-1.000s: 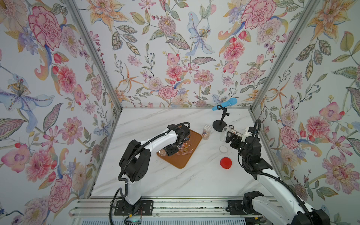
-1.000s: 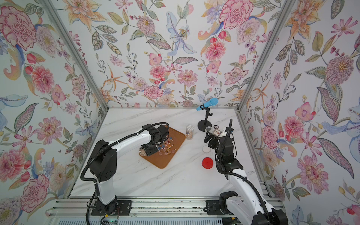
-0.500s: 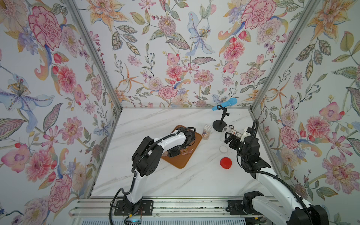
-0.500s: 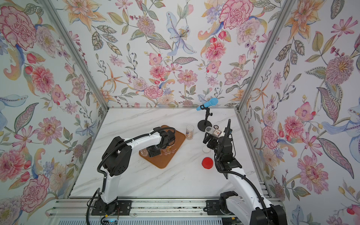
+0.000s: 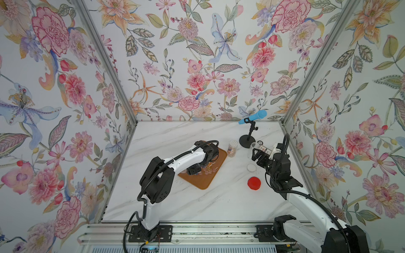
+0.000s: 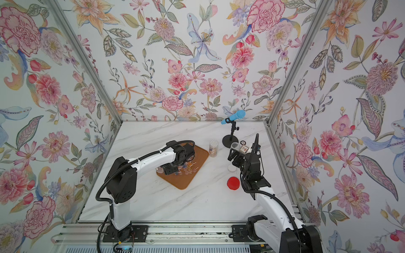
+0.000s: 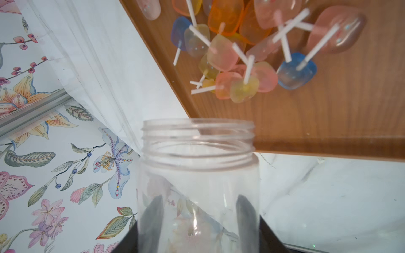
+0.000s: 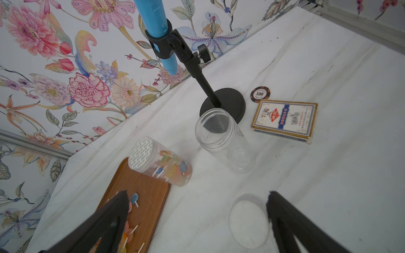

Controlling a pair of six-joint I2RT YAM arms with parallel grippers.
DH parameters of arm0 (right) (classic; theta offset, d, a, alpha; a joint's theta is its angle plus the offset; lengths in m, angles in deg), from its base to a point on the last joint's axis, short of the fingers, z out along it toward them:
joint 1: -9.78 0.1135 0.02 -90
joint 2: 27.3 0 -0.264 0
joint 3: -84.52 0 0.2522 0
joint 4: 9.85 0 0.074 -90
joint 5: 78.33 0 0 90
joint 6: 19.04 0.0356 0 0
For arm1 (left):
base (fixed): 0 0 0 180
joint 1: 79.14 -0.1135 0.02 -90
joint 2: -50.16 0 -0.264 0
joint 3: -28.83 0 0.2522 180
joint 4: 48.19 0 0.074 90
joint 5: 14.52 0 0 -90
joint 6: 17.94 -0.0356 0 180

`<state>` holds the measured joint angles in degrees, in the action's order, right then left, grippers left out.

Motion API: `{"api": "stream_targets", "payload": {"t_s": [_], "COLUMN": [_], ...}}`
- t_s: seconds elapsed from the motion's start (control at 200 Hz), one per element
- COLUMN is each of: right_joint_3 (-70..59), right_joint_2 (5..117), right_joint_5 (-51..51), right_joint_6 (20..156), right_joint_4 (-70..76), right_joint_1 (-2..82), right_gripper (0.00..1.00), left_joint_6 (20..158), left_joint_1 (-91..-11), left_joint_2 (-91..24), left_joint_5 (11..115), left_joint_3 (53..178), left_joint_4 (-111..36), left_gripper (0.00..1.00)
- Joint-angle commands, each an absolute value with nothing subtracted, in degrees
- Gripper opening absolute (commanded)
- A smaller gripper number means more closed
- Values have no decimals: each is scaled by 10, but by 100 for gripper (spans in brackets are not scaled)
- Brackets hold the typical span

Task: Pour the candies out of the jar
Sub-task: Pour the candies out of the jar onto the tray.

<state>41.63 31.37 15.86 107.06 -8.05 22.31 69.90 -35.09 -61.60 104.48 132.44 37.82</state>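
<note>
left claw: pinching the clear jar low on its body, one dark finger on each side
jar: empty, lid off, threaded mouth facing the tray's edge
candies: heaped on the wooden tray just past the jar mouth; orange, pink, blue and yellow heads, white sticks crossing
tray: flat on the white marble tabletop
right claw: spread wide, holding nothing, above the tabletop near a white lid
sealed jar: upright at the tray's far corner, candies inside
open jar: empty, upright, by the black stand
stand: holds a blue microphone
red lid: on the tabletop near the right arm
card box: flat, poker chip just beside it
</note>
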Motion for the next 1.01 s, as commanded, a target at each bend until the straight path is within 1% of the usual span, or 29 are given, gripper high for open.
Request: {"api": "stream_targets", "payload": {"t_s": [0.0,0.15,0.32,0.55,0.691,0.806,1.001], "right_joint_3": [404,397,400,346,294,223,162], "right_joint_2": [327,335,334,344,362,393,420], "right_joint_5": [143,121,65,-56,-139,-200,-207], "right_joint_6": [1084,1090,1072,1048,1042,1022,1002], "right_joint_4": [-99,-99,-112,-82,-69,-30,-7], "right_joint_1": [221,222,223,224,241,275,342], "right_gripper": [100,100,100,100,100,100,100], "left_joint_6": [697,683,644,635,644,665,676], "left_joint_1": [-345,-342,-341,-350,-361,-368,-372], "left_joint_2": [-602,-602,-534,-467,-407,-350,-263], "left_joint_5": [1052,1065,1047,971,902,833,736], "left_joint_3": [1315,1312,1298,1279,1202,1131,1010], "left_joint_4": [369,339,216,19,-125,-228,-375], "left_gripper": [0,0,0,0,0,0,0]}}
